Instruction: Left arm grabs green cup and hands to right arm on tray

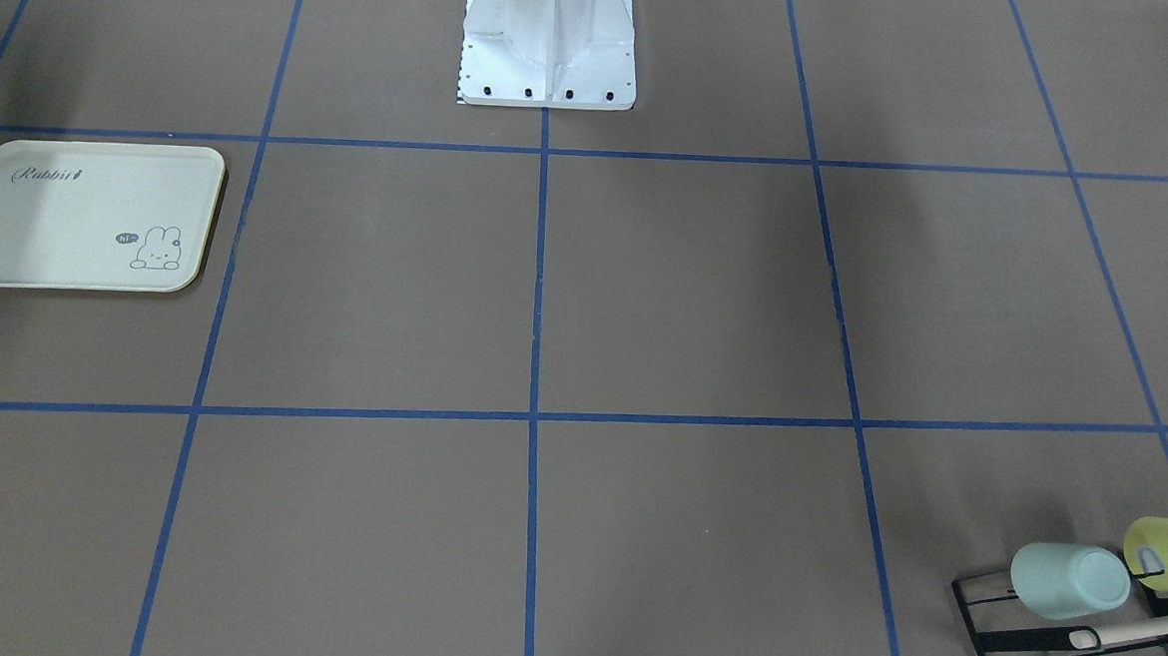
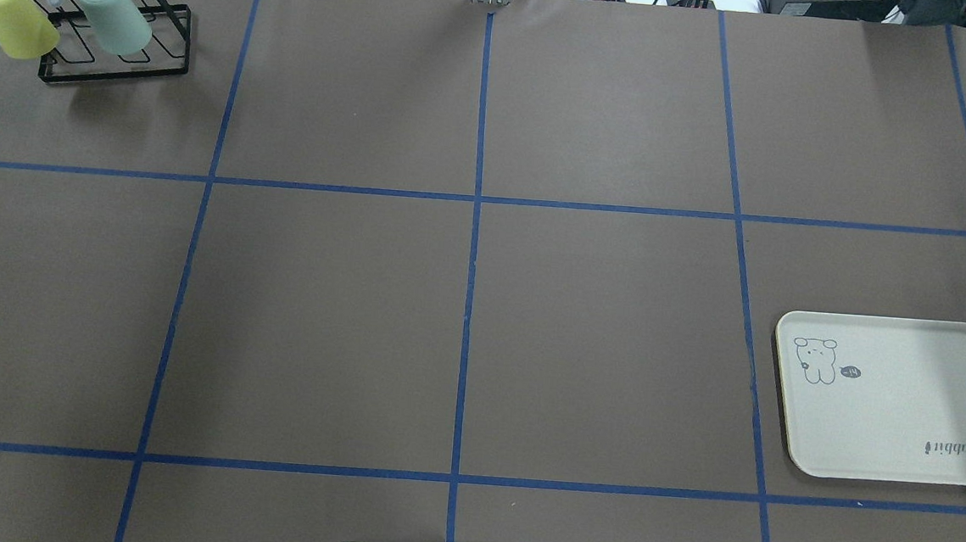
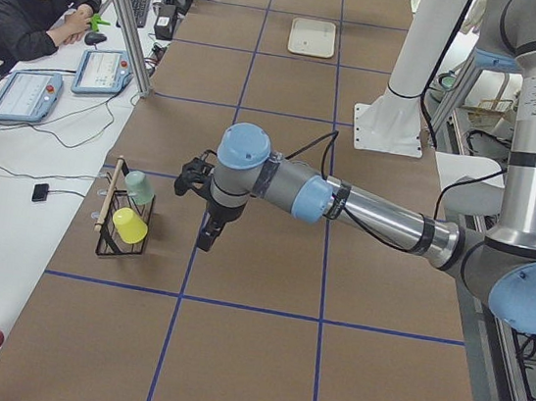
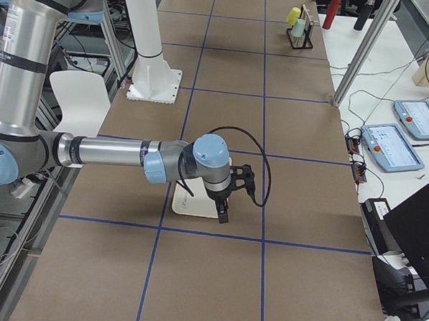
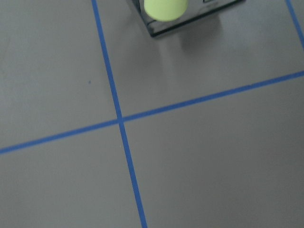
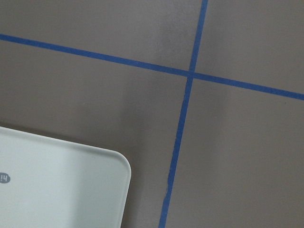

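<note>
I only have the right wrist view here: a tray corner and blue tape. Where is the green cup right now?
Observer: The green cup sits tilted on the black wire rack, next to a yellow-green cup, at the far left corner of the table.
Operator: Is the left arm at it?
Observer: No. In the exterior left view the left gripper hangs beside the rack, apart from the cup.
Operator: And the right arm?
Observer: The right gripper hangs low by the tray.
</note>
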Controlling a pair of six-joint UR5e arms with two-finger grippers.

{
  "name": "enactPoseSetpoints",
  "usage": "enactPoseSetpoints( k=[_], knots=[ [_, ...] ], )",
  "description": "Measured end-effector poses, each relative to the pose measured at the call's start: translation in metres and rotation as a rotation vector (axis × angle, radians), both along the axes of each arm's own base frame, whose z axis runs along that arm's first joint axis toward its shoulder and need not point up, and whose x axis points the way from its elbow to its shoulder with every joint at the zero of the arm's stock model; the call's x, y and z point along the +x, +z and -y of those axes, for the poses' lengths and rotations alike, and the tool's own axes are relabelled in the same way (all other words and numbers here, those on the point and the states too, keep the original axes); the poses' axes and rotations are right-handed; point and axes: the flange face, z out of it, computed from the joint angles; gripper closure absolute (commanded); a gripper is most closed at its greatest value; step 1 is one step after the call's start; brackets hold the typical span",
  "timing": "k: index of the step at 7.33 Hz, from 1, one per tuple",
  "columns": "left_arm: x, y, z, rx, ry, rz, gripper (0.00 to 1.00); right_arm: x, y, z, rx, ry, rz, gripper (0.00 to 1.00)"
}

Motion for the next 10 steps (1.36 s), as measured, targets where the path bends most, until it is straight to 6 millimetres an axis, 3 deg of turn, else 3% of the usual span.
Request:
enactPoseSetpoints(
  k=[3, 5, 6, 8, 10],
  knots=[
    [0.004, -0.039, 0.091, 0.05, -0.035, -0.009, 0.0, 0.001, -0.028, 0.028, 0.006, 0.069, 0.011, 0.0],
    [0.024, -0.066, 0.161, 0.07, -0.055, -0.032, 0.0, 0.0, -0.035, 0.036, 0.018, 0.075, 0.013, 0.0],
    [0.046, -0.083, 0.186, 0.092, -0.042, -0.042, 0.0, 0.0, -0.04, 0.039, 0.025, 0.077, 0.016, 0.0],
    [0.102, -0.113, 0.213, 0.147, 0.016, -0.057, 0.0, -0.002, -0.048, 0.044, 0.019, 0.091, 0.034, 0.0],
    [0.151, -0.122, 0.242, 0.161, 0.02, -0.024, 0.0, -0.003, -0.054, 0.049, 0.022, 0.095, 0.046, 0.0]
  ],
)
